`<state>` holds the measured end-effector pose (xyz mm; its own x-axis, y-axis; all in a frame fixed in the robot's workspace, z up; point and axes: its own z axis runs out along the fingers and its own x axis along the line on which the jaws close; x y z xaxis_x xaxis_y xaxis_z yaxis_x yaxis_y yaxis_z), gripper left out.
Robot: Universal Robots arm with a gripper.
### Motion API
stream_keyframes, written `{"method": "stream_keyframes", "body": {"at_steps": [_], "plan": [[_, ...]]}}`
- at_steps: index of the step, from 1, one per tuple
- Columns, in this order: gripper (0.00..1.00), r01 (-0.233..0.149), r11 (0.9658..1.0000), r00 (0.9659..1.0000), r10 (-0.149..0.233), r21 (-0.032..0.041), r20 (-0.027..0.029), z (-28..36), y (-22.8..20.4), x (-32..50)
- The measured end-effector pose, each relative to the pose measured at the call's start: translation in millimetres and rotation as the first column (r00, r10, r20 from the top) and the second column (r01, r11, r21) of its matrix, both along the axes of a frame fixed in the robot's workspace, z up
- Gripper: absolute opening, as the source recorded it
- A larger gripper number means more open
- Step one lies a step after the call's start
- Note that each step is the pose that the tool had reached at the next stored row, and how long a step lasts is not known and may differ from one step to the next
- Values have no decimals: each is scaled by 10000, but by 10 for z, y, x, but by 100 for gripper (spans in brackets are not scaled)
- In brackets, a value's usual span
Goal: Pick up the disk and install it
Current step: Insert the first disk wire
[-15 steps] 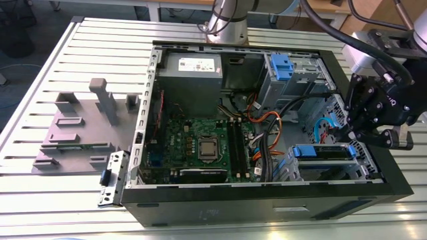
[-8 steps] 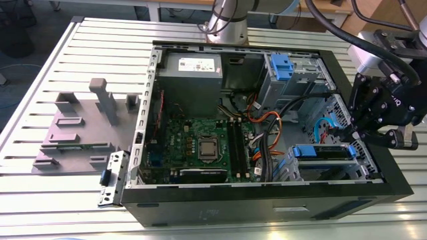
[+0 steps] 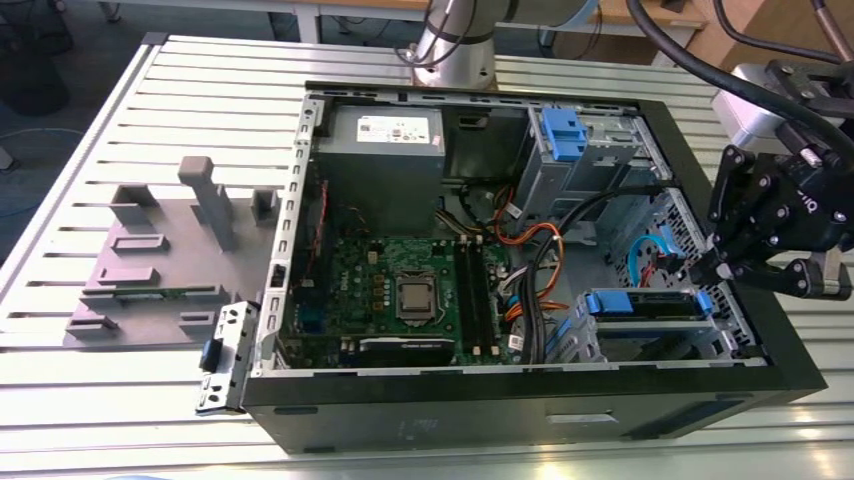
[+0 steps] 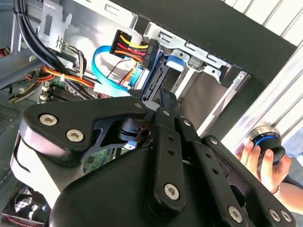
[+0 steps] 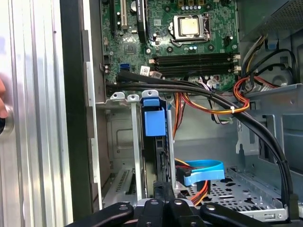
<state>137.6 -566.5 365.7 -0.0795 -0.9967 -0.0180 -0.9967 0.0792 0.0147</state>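
A slatted metal table (image 3: 107, 400) holds an open computer case (image 3: 534, 405). The disk (image 5: 154, 120) stands on edge in the corner bay, so its blue frame fits the rails. The gripper (image 5: 163, 202) is shut near the disk's end, with nothing in it.

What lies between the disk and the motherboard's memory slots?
Black cables cross between the disk and the memory slots, in the first wrist view.
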Motion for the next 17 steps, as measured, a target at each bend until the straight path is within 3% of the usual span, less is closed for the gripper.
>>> {"method": "stream_keyframes", "body": {"at_steps": [17], "plan": [[11,0,10000,10000,0,1,0,-1,0,185]]}}
